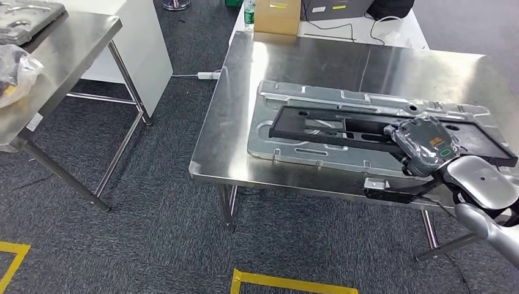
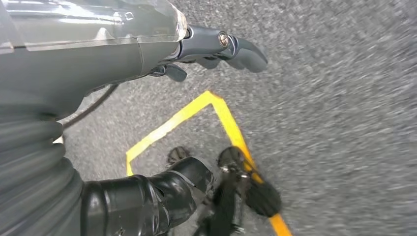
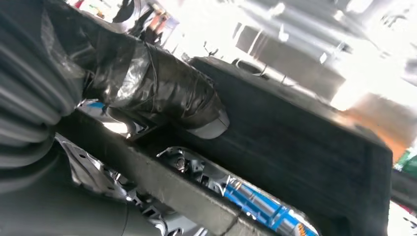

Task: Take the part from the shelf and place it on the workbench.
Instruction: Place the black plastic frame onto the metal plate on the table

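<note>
The part is a long black rectangular frame [image 1: 330,125]. It is held just above a grey stamped metal plate [image 1: 294,98] on the steel workbench [image 1: 294,58]. My right hand [image 1: 425,144] grips the frame near the middle of its long near side. In the right wrist view the tape-wrapped thumb [image 3: 162,93] presses on the underside of the black frame [image 3: 295,142], and the frame hides the other fingers. My left hand [image 2: 216,46] hangs over the carpet with its fingers loosely apart and nothing in them.
A second steel table [image 1: 67,43] stands at the left with a plastic bag [image 1: 15,70] and a grey tray [image 1: 24,18] on it. A cardboard box [image 1: 276,15] sits beyond the workbench's far edge. Yellow tape [image 1: 287,283] marks the carpet in front.
</note>
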